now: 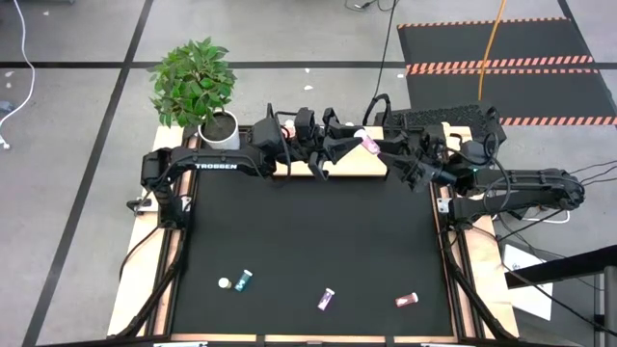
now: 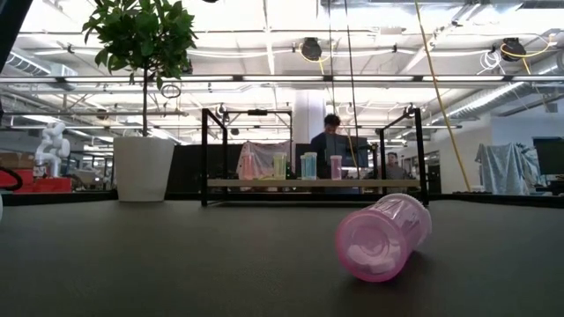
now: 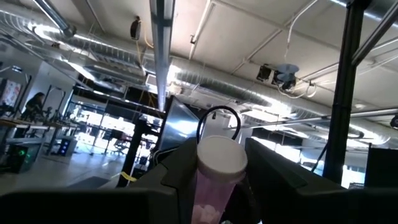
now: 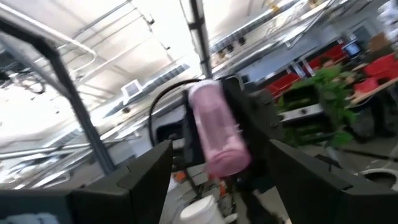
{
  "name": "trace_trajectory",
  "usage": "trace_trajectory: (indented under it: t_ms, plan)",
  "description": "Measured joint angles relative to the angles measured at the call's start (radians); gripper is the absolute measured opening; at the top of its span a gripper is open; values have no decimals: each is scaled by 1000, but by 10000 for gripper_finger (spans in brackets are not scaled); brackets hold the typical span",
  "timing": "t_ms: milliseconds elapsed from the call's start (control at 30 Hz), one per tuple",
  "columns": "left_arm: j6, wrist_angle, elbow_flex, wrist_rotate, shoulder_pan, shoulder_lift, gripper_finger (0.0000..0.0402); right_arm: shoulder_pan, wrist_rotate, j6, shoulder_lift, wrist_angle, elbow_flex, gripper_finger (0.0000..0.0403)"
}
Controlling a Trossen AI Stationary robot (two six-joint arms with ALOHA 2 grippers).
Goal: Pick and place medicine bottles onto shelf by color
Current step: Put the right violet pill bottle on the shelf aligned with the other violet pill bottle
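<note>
My left gripper [image 1: 359,143] is raised over the shelf [image 1: 359,168] at the table's far edge and is shut on a pink medicine bottle [image 3: 214,183] with a white cap [image 3: 222,155]. My right gripper [image 4: 219,149] faces it from the right, open, its fingers standing wide on either side of that bottle [image 4: 217,134] without touching it. A teal bottle [image 1: 245,280], a purple one [image 1: 327,299] and a pink one [image 1: 406,300] lie on their sides near the front edge. Several bottles [image 2: 279,165] stand on the shelf board [image 2: 388,183]. My left gripper pinches the pink body [image 3: 208,199] just below the white cap between its two fingers. The fingers come from the table's left and slant upward. The bottle sticks out past them base first, lifted clear above the shelf.
A potted plant in a white pot [image 1: 220,130] stands at the far left beside the shelf. The black mat [image 1: 308,241] between shelf and lying bottles is bare. A person [image 2: 331,141] is in the room behind the shelf.
</note>
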Motion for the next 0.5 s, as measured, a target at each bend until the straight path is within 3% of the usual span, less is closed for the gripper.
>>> trace_trajectory:
  t_ms: [300, 500]
  plan:
    - [28, -7, 0, -1, 0, 0, 127, -2, -9, 3, 19, 8, 0, 248]
    - [28, -8, 0, -1, 0, 0, 127, -2, -12, 1, 29, 13, 0, 201]
